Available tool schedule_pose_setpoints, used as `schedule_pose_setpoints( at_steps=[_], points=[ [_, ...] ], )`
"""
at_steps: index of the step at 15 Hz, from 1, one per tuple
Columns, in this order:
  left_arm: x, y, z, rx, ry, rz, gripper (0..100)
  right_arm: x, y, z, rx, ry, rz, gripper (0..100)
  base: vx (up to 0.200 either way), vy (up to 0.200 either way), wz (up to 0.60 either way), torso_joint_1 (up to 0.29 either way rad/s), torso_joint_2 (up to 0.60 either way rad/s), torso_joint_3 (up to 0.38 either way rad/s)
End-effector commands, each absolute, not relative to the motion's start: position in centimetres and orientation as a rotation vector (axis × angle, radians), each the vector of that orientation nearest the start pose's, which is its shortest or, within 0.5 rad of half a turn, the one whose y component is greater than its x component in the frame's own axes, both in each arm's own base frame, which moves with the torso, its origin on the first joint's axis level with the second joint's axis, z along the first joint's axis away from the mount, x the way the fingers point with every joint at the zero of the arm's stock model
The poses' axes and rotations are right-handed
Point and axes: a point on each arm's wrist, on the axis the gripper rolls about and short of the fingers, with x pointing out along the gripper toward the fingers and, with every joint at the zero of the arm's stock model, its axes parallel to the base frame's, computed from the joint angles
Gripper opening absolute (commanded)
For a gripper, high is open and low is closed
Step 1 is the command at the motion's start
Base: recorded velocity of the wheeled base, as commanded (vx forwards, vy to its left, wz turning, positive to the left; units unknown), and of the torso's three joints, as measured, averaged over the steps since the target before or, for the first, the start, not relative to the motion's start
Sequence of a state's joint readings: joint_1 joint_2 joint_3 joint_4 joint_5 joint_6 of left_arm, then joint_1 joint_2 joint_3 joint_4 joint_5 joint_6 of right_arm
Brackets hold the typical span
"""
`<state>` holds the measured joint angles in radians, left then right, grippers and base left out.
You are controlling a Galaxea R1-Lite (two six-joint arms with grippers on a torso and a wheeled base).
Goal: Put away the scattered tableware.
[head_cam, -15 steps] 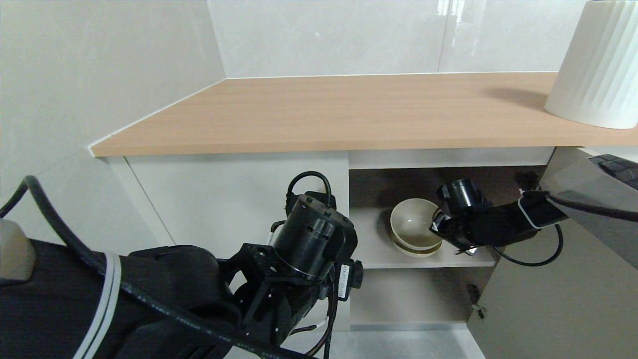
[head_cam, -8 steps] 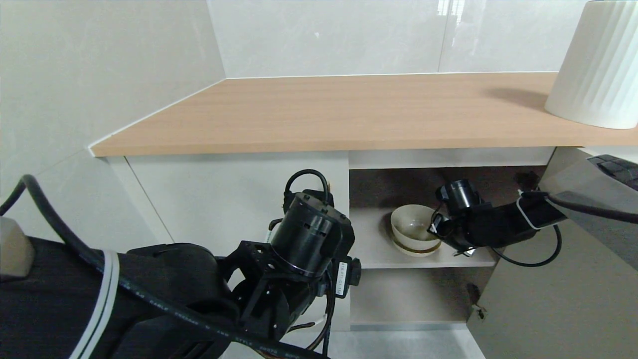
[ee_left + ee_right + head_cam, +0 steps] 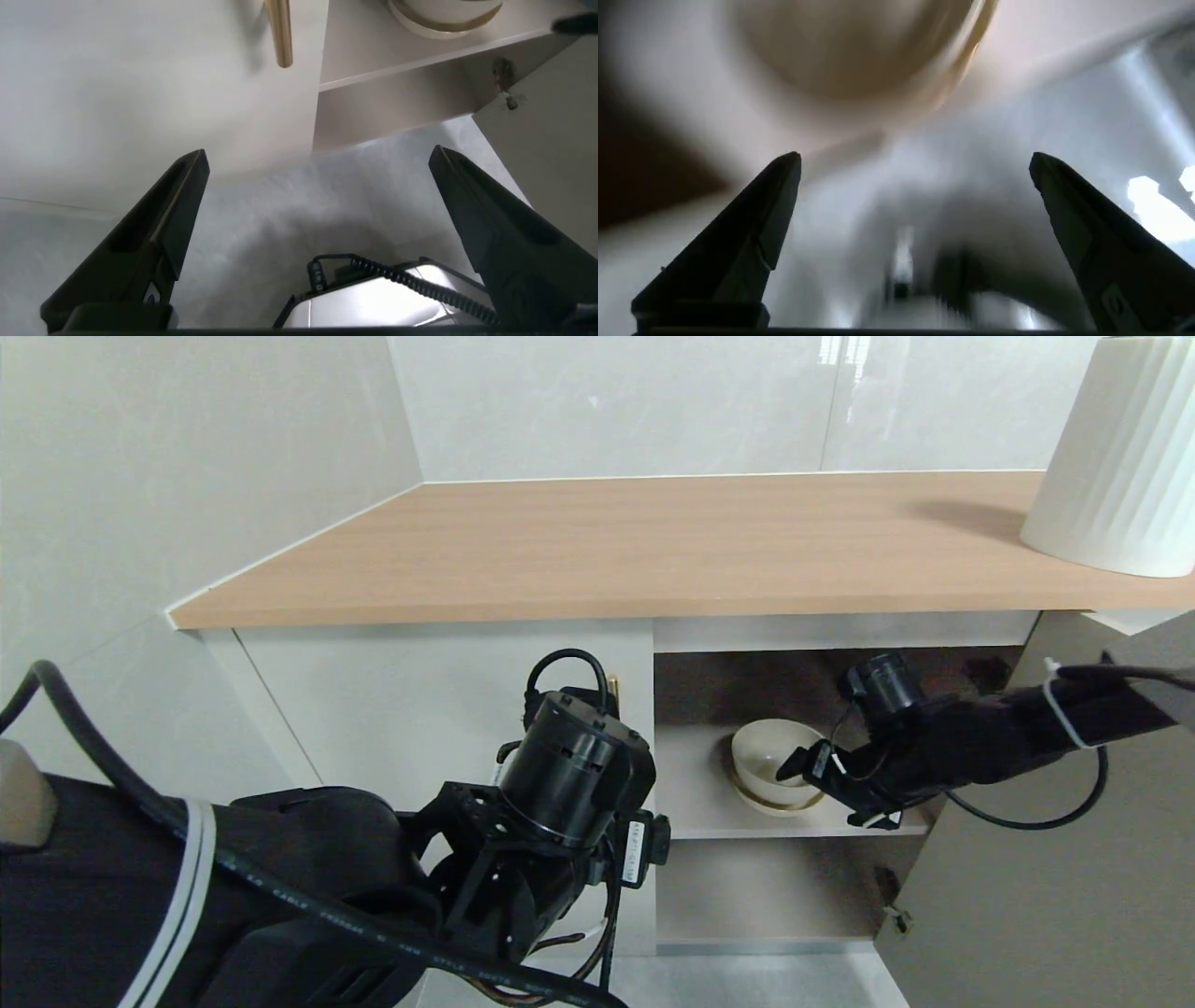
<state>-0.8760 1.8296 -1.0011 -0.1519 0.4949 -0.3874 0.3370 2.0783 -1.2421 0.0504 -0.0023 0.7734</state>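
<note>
On the cupboard shelf (image 3: 695, 807) beneath the tabletop (image 3: 607, 551), the head view shows a cream bowl (image 3: 771, 767) upright on the shelf's left half. It is nested in what looks like a second bowl (image 3: 780, 803) with a dull gold rim. The right hand (image 3: 826, 793) hovers at the shelf's front edge, just right of the bowl, fingers apart and gripping nothing. Whether a fingertip touches the rim cannot be told. The left arm (image 3: 569, 784) hangs outside the cupboard, left of the shelf and lower, well apart from it.

In the left wrist view, the left hand (image 3: 316, 163) is spread wide and empty over the floor (image 3: 280, 215), with the shelf (image 3: 420, 63) and bowl (image 3: 444, 11) beyond it.

In the right wrist view, the right hand (image 3: 913, 161) is likewise spread, the bowl (image 3: 854, 47) ahead of it on the shelf and outside its fingers. Being round, the bowl has no long axis. It looks stowed, and the nearer right hand likely needs only a straight pull back off the shelf.
</note>
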Motion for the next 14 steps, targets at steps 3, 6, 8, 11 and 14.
schedule_pose_setpoints(
  at_steps=[3,6,8,11,14],
  points=[
    [22.1,-24.2,14.8,0.025,0.591,-0.233,100,27.5,12.7,18.3,0.38,0.969,0.187,100,0.0,0.0,0.0,0.0,0.0,0.0],
    [22.5,-23.1,15.4,-0.007,0.584,-0.201,100,24.5,13.5,18.8,0.231,0.913,0.175,100,0.0,0.0,0.0,0.0,0.0,0.0],
    [22.4,-22.1,16.1,-0.032,0.576,-0.198,100,23.5,13.9,18.9,0.204,0.901,0.176,100,0.0,0.0,0.0,0.0,0.0,0.0],
    [21.5,-19.7,18.2,-0.097,0.579,-0.279,100,23.3,13.7,19.2,0.207,0.891,0.178,100,0.0,0.0,0.0,0.0,0.0,0.0],
    [20.5,-18.6,19.2,-0.102,0.601,-0.334,100,22.6,13.4,19.7,0.212,0.876,0.186,100,0.0,0.0,0.0,0.0,0.0,0.0]
  ],
)
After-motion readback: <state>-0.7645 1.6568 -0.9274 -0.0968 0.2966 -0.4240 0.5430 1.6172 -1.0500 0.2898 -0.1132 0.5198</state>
